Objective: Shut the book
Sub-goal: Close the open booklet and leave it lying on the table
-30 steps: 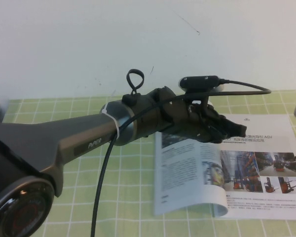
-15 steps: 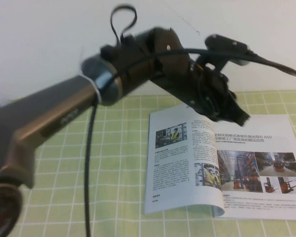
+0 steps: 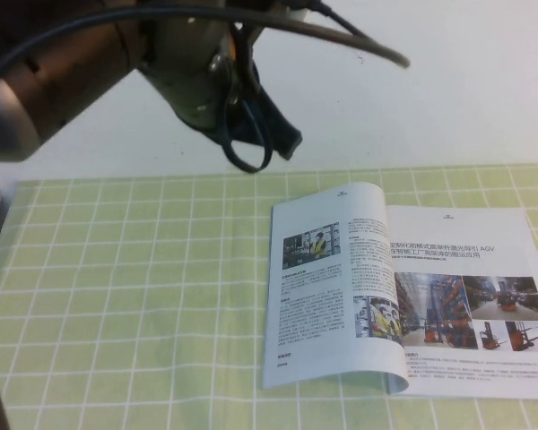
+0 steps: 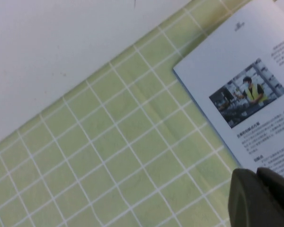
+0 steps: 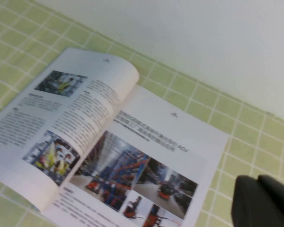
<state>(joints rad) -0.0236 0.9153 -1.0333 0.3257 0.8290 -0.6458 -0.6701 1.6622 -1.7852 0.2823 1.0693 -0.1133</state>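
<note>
Since the book [image 3: 403,296] lies open on the desk [image 3: 134,296], right of centre, with its left page [image 3: 327,296] arching up from the spine, closing it well probably means catching that page's free outer edge. The page should then sweep over onto the right page in an arc, so the sheet folds rather than buckling or dragging the whole book. The left gripper [image 3: 287,139] hangs high over the desk's far side, left of the book and well apart from it, and looks closed on nothing. The right gripper [image 5: 260,191] shows only in its own wrist view, near the right page without touching it, apparently closed and empty too.
</note>
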